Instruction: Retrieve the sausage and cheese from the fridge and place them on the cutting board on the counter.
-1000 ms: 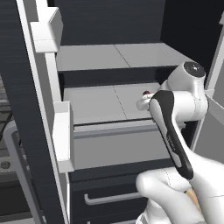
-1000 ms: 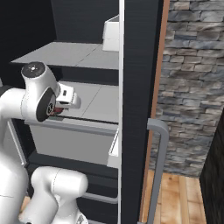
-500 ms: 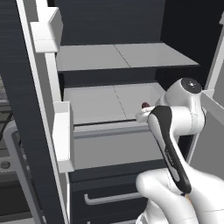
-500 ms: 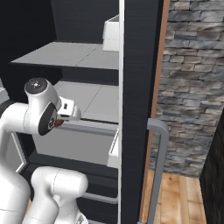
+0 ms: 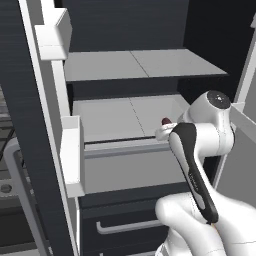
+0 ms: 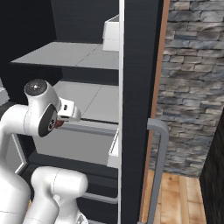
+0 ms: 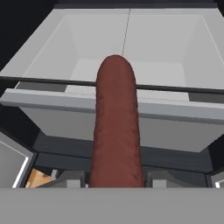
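Note:
My gripper point(image 7: 116, 178) is shut on the sausage point(image 7: 116, 127), a dark red cylinder that sticks out lengthwise from between the fingers point(image 7: 70, 177). The sausage hangs over the front lip of the fridge's light grey lower shelf bin point(image 7: 109, 109). In the left base view the sausage point(image 5: 166, 121) peeks out beside the white hand, just in front of the open fridge point(image 5: 145, 62). In the right base view the sausage point(image 6: 58, 124) sits below the hand, near the fridge point(image 6: 65, 54) shelf edge. The cheese, cutting board and counter are out of view.
The open left fridge door with white bins point(image 5: 55, 35) stands close on the left. The right door's edge point(image 6: 121, 87) with a bin and grey handle point(image 6: 159, 166) is on the right. Dark drawers point(image 5: 120, 225) lie below. A stone wall point(image 6: 192, 87) and a grey stove point(image 5: 7, 187) flank the fridge.
The hand has come down and drawn back a little toward the shelf's front edge, carrying the sausage with it. The grip has stayed the same.

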You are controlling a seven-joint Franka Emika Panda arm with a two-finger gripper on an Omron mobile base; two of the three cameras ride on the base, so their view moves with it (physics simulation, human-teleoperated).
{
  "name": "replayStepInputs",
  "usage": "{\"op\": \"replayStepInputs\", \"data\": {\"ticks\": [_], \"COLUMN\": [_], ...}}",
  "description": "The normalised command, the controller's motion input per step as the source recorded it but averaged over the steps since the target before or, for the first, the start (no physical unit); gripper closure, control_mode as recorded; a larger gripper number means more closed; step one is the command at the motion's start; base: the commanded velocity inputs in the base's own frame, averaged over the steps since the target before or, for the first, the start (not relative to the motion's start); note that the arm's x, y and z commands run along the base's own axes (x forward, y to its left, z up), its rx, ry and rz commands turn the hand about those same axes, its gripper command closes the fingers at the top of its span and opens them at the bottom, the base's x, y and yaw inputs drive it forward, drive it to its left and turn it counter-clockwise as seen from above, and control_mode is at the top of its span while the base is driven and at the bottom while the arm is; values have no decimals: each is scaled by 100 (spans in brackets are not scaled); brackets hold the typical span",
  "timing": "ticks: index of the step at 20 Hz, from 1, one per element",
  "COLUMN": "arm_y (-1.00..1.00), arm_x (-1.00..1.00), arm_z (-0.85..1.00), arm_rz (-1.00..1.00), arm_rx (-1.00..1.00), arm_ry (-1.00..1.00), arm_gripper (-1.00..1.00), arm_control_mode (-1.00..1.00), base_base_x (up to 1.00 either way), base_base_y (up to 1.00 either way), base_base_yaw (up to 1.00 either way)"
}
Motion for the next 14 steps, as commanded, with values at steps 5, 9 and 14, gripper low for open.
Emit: {"op": "replayStepInputs", "data": {"ticks": [5,9,14], "arm_y": [0,0,0], "arm_x": [0,0,0], "arm_z": [0,0,0], "arm_rz": [0,0,0], "arm_rx": [0,0,0], "arm_ry": [0,0,0], "arm_gripper": [100,100,100], "arm_control_mode": [100,100,100], "base_base_x": [0,-2,-62], "base_base_y": [0,0,8], "base_base_yaw": [0,0,-1]}}
